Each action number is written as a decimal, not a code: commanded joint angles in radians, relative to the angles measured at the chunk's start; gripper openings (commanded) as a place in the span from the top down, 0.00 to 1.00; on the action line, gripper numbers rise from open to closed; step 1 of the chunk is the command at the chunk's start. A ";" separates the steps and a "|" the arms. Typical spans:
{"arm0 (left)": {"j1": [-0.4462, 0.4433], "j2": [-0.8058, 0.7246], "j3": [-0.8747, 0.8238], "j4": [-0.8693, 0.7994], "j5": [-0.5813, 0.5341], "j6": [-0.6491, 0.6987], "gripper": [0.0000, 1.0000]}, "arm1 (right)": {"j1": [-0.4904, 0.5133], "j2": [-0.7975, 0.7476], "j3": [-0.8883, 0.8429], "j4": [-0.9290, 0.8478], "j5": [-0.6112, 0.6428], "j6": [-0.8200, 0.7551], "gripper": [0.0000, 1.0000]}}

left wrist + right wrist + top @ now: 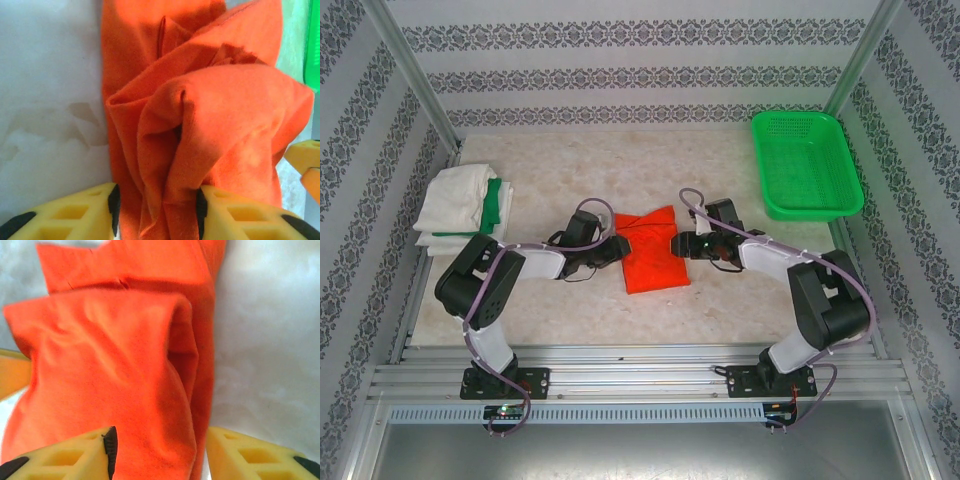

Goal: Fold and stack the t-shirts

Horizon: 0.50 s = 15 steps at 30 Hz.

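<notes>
On table (pixel 570 300), orange t-shirt (pixel 652 255) between open left and right pincers (pixel 677 245).

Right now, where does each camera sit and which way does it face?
Top external: above and behind, looking down on the table; both arms, left end effector and right end effector meeting at the orange shirt.
Left wrist: on the left arm, looking along its fingers at the bunched shirt between them.
Right wrist: on the right arm, facing the same shirt past its fingers.
Shared: all three show the orange shirt.
</notes>
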<state>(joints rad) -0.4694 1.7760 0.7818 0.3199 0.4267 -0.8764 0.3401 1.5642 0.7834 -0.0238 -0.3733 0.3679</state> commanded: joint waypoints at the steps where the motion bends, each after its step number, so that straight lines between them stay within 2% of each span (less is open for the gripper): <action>1: -0.005 -0.017 0.050 -0.063 -0.051 0.044 0.51 | -0.005 0.004 0.044 0.041 0.042 -0.003 0.49; 4: -0.006 0.007 0.104 -0.088 -0.056 0.059 0.53 | -0.010 0.069 0.101 0.043 0.038 -0.009 0.50; 10: -0.005 0.050 0.154 -0.102 -0.028 0.057 0.74 | -0.016 0.174 0.165 0.063 -0.017 0.002 0.59; 14: -0.006 0.070 0.152 -0.096 -0.022 0.050 0.78 | -0.016 0.220 0.193 0.052 -0.052 0.001 0.61; 15: -0.005 0.072 0.149 -0.093 -0.020 0.048 0.82 | -0.016 0.223 0.195 0.051 -0.058 0.001 0.62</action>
<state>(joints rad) -0.4694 1.8297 0.9264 0.2481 0.3923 -0.8375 0.3355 1.7687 0.9459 0.0193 -0.3878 0.3687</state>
